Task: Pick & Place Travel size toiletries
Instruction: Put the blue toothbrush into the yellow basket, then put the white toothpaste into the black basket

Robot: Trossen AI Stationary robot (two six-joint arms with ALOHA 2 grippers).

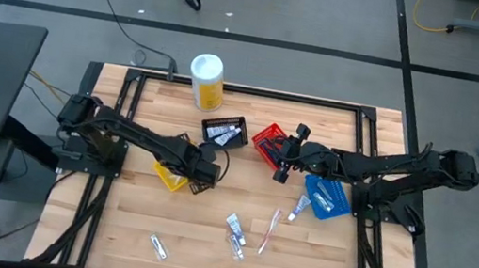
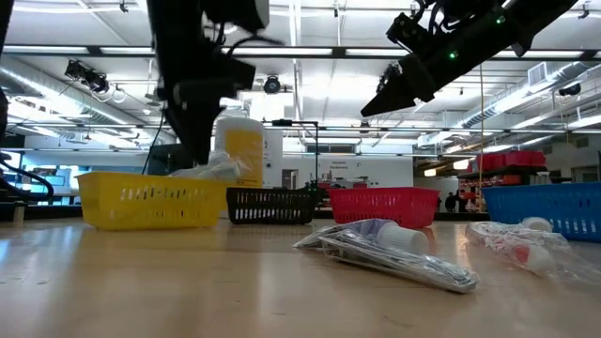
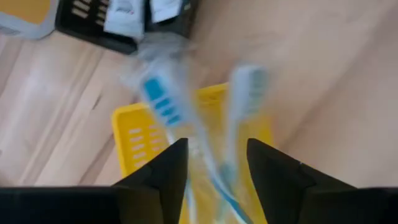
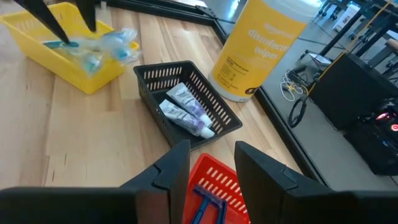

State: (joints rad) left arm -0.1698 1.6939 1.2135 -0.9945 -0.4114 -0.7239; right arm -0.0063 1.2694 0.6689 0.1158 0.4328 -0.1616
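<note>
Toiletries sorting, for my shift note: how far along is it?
Done: tubes lie in the black basket, a razor in the red one.
In hand: the left gripper, fingers apart, is over the yellow basket with bagged toothbrushes.
Left: packets on the table.

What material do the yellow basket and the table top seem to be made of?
Yellow basket: likely moulded plastic, with slotted mesh walls of one even bright colour and a slight sheen. Table top: looks like wood, a butcher-block surface of pale jointed strips with visible grain and a smooth finish.
</note>
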